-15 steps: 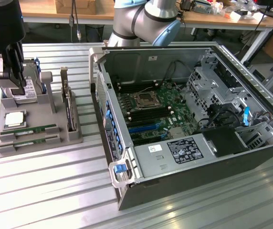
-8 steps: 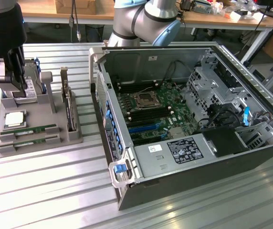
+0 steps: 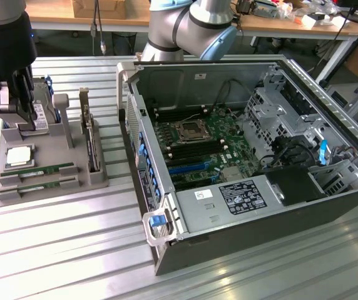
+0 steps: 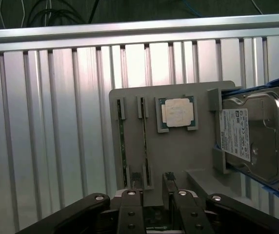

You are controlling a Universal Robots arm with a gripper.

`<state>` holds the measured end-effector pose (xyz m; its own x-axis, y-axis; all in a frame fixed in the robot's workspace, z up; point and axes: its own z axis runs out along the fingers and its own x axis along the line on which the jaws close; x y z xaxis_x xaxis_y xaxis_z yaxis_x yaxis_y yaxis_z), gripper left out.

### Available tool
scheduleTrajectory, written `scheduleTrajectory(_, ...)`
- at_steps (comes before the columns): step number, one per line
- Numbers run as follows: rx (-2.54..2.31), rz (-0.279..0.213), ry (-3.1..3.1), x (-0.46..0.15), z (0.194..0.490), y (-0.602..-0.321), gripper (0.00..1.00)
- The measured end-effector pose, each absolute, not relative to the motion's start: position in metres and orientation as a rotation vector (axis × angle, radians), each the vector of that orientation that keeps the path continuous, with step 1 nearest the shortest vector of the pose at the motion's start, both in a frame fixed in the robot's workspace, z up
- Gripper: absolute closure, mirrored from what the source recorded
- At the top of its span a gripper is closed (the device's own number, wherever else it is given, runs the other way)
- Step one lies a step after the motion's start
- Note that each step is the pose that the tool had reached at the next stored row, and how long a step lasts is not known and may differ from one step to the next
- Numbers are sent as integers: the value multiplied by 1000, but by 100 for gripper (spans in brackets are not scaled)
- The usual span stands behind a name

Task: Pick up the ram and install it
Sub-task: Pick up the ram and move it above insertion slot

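Fingers sit closest to the wrist cam, part open with nothing between them. They hang over the grey tray, at the exterior view's left on the desk. Ram stands on its long edge in its tray slot, the slot just beside the CPU, untouched. Second identical green stick is in the parallel slot, on the side away from the CPU. Hard drive sits in its holder next to the CPU, with blue rails on it. Dark card with metal bracket stands upright at the tray edge nearest the PC case. Case is open with the motherboard exposed, to the exterior view's right of the tray.
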<state>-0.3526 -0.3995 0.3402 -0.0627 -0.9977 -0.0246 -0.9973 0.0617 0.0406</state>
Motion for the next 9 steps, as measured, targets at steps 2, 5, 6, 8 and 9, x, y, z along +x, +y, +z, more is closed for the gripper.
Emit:
scheduleTrajectory(2,2145,-73,-2280,-353,338,-400,70)
scheduleTrajectory(5,2147,-73,-2279,-353,334,-400,70)
scheduleTrajectory(6,2148,-73,-2278,-353,334,-400,70)
scheduleTrajectory(8,2149,-73,-2277,-353,331,-400,70)
scheduleTrajectory(9,2150,-73,-2276,-353,330,-400,70)
